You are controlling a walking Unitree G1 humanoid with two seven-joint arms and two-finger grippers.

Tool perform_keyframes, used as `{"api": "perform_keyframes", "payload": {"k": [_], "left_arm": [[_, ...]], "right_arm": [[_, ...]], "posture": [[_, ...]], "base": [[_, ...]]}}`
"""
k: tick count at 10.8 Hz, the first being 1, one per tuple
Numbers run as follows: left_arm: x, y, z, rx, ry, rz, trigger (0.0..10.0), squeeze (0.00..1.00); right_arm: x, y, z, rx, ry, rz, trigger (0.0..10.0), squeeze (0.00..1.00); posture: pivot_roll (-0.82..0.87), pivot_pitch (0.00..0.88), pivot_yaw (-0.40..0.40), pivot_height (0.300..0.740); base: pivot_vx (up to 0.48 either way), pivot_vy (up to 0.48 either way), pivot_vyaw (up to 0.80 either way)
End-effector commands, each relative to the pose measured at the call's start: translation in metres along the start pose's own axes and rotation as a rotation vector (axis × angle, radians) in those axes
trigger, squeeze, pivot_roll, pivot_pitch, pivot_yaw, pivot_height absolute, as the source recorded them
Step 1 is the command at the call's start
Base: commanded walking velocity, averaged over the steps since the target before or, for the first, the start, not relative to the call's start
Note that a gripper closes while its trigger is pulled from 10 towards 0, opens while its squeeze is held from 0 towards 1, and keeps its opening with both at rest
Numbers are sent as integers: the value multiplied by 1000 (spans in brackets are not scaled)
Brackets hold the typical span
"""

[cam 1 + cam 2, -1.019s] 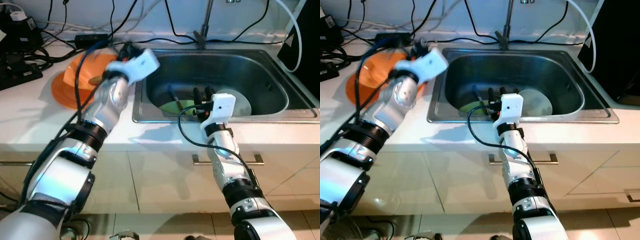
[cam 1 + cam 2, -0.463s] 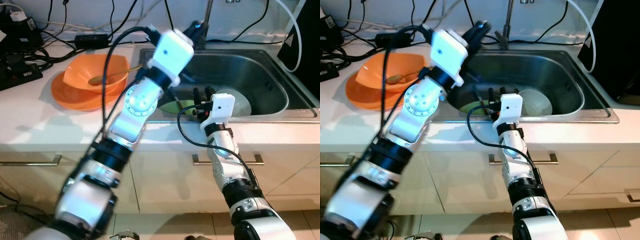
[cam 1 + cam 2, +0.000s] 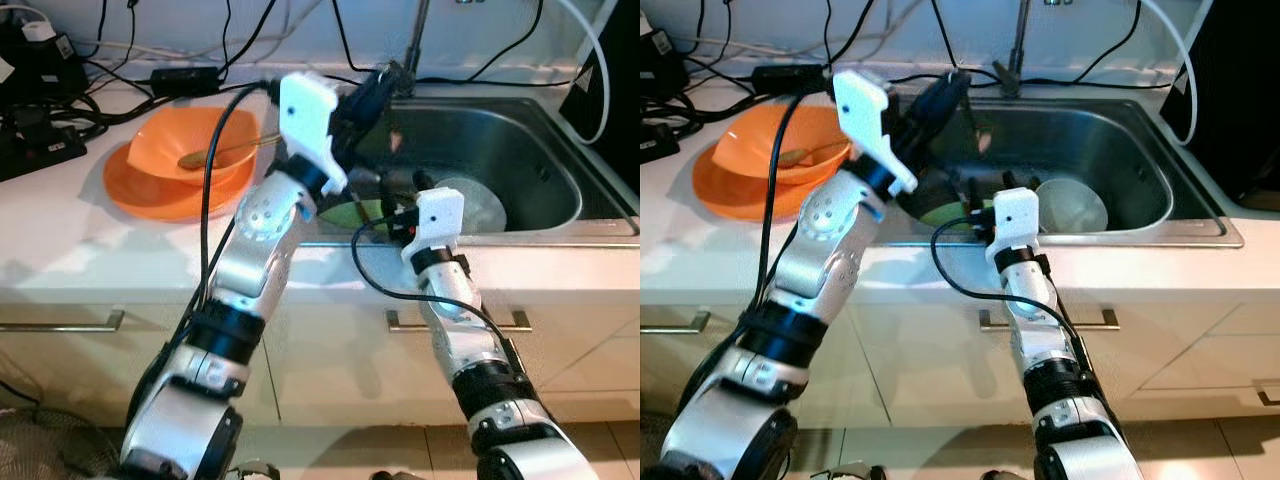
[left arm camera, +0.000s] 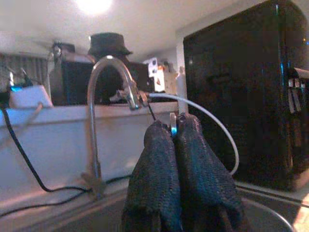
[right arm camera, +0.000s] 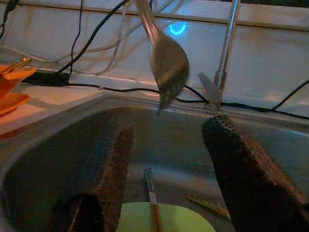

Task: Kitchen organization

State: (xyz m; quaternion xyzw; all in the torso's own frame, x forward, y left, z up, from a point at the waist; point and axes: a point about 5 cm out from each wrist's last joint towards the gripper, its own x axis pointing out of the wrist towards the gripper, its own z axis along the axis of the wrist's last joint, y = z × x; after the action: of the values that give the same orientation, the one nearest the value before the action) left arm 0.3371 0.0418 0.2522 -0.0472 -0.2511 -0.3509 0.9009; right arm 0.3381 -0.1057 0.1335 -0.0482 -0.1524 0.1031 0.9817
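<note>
My left gripper [image 3: 385,80] hangs over the back left of the steel sink [image 3: 545,150], near the faucet [image 3: 412,45]. It is shut on the handle of a metal spoon [image 5: 167,65], whose bowl dangles down [image 3: 395,137] above the basin. My right gripper [image 5: 169,130] stands open at the sink's front edge, pointing in over a green plate [image 5: 159,217] with chopsticks [image 5: 151,198] lying on it. A white bowl [image 3: 472,205] rests beside the green plate.
An orange bowl [image 3: 200,145] holding a golden spoon [image 3: 215,152] sits on an orange plate [image 3: 150,192] on the white counter to the left. Cables and black boxes [image 3: 35,110] crowd the back left. A dark appliance [image 3: 610,70] stands at the right.
My left arm has swung from the orange bowl rightward across to the sink, and now holds the metal spoon over the basin. The right arm has hardly moved.
</note>
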Motion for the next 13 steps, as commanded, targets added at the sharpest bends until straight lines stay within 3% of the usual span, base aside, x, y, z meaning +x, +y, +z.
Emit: {"api": "perform_keyframes", "payload": {"k": [1, 3, 4, 13], "left_arm": [[0, -2, 4, -24, -14, -17, 10000, 0], [-2, -4, -2, -59, 17, -35, 10000, 0], [-3, -6, -5, -66, 35, -44, 10000, 0], [-12, -10, -10, -106, 104, -111, 10000, 0]], "right_arm": [[3, 4, 9, -35, -43, 33, 10000, 1000], [5, 9, 17, -49, -71, 50, 10000, 980], [6, 9, 20, -57, -83, 45, 10000, 0], [7, 11, 18, -46, -52, 15, 10000, 0]], "posture": [[44, 0, 25, 740], [37, 0, 27, 740], [35, 0, 29, 740], [56, 0, 24, 740]], "base": [[0, 0, 0], [0, 0, 0], [0, 0, 0], [0, 0, 0]]}}
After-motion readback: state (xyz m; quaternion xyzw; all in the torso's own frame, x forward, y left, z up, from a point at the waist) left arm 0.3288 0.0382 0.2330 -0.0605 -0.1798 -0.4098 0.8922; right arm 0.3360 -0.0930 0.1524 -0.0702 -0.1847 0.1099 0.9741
